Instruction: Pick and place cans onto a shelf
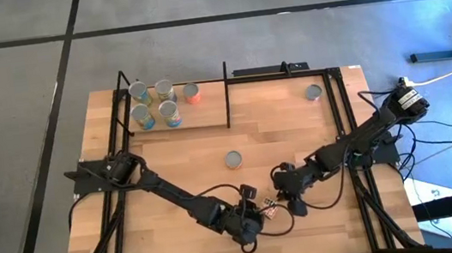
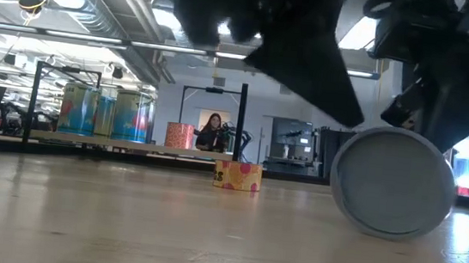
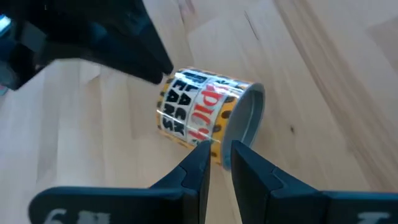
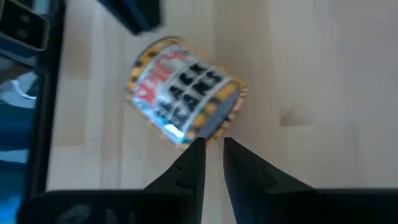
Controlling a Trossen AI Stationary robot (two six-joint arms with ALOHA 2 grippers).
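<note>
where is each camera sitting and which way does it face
High: above, looking straight down at the table, shelf, both arms.
Low: at tabletop height, looking level across to the shelf; arms hang overhead.
Left wrist: on the left arm, its left gripper before the tipped can.
Right wrist: the right gripper before it.
Both wrist views share that can.

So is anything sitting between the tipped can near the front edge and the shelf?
One thing may be: an upright can stands mid-table, roughly on the line from the tipped can to the shelf. Otherwise nothing visible blocks the way. Both end effectors, left and right, flank the tipped can.
</note>
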